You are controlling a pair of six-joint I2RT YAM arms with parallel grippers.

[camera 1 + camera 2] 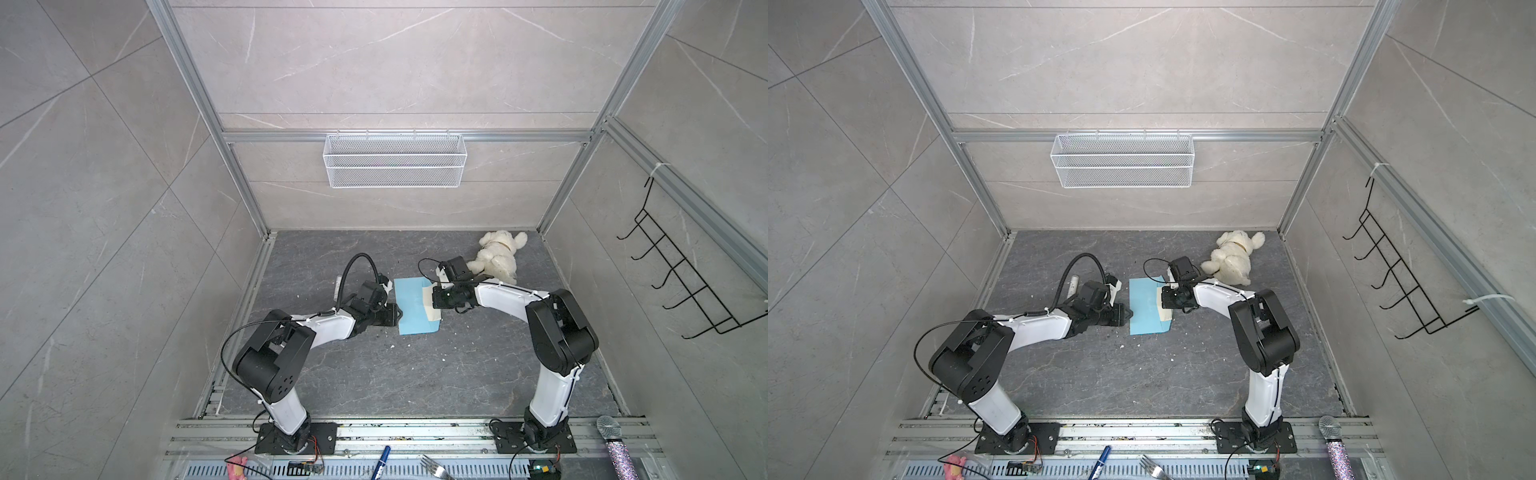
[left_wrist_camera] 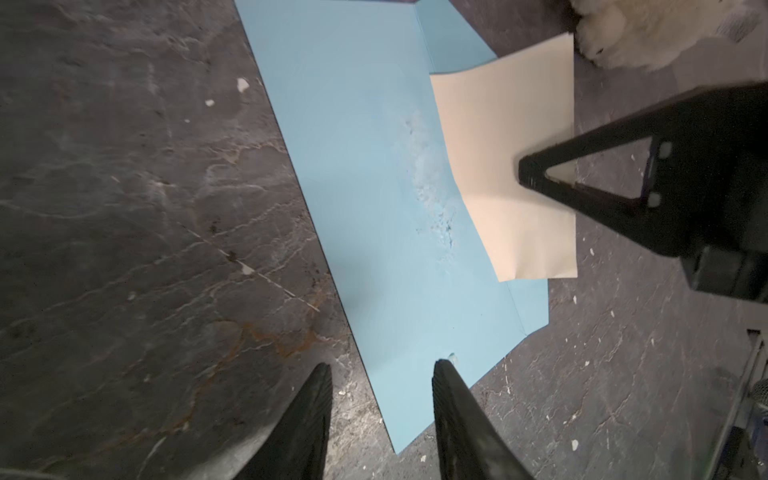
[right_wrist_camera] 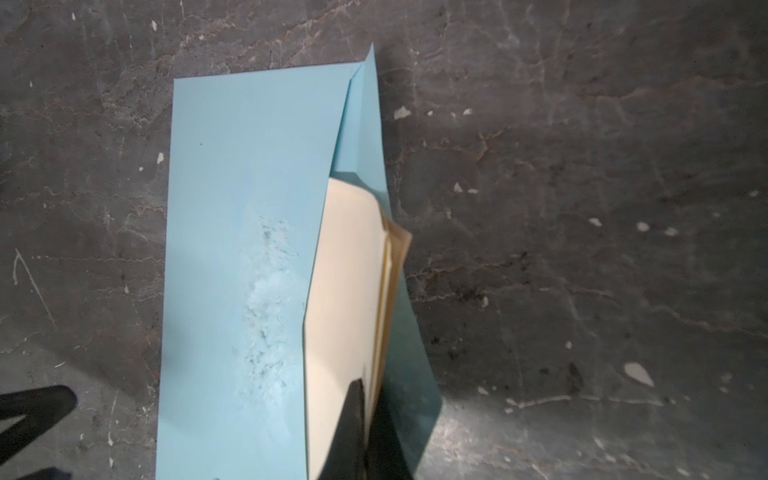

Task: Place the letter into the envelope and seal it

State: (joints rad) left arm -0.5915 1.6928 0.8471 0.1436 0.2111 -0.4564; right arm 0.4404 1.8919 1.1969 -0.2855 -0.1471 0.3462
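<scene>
The light blue envelope (image 1: 409,309) (image 1: 1142,309) lies flat on the dark floor between both arms. Its flap (image 3: 365,124) stands open on the side towards the right arm. The cream letter (image 1: 432,309) (image 3: 345,291), folded, sits partly inside the envelope's mouth with its outer edge sticking out. My right gripper (image 3: 361,386) (image 2: 525,172) is shut on that outer edge. At the envelope's opposite long edge my left gripper (image 2: 380,365) (image 1: 397,316) is open near a corner. One of its fingers is over the blue paper and one is over the floor; it holds nothing.
A white plush toy (image 1: 498,255) lies behind the right wrist. A small white tube (image 1: 337,286) lies left of the left wrist. A wire basket (image 1: 395,160) hangs on the back wall. A microphone (image 1: 615,444), fork (image 1: 434,467) and marker (image 1: 382,457) lie by the front rail.
</scene>
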